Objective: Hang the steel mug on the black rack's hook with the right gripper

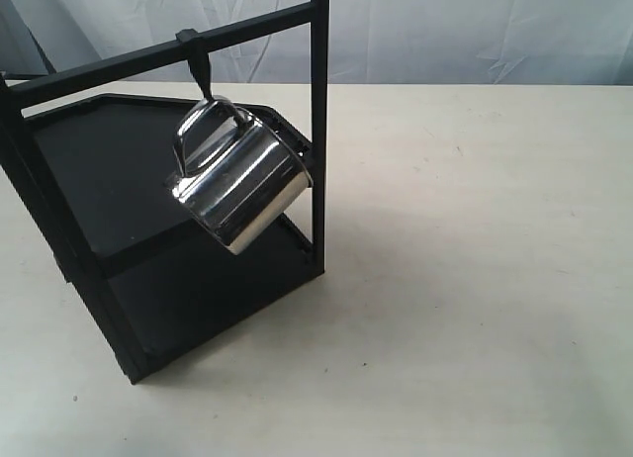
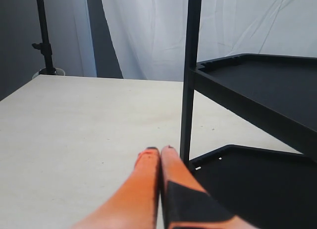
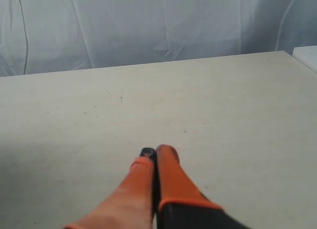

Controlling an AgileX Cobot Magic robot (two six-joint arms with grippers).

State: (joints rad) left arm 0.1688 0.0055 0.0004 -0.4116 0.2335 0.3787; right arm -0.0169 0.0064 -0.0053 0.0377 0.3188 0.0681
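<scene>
On the hook (image 1: 199,69) of the black rack (image 1: 119,170), the steel mug (image 1: 237,180) hangs by its looped handle.

Tilted, it dangles off the upper crossbar at the rack's right side, in front of the top shelf and beside the right upright post. Over the pale bench (image 1: 475,279), the right hand (image 3: 154,152) has its orange fingers pressed together around nothing, away from the mug. Near a rack post, the left hand (image 2: 157,149) is likewise pressed together and holds nothing.

Steel mug (image 1: 240,188): polished metal, mirror-glossy, smooth. Black rack (image 1: 109,170): matt black, trays smooth, metal or plastic not determinable. Table (image 1: 475,279): pale, matt, faintly speckled, possibly wood. Backdrop (image 3: 148,26): white creased cloth. Fingertips (image 3: 166,174): orange, smooth.
</scene>
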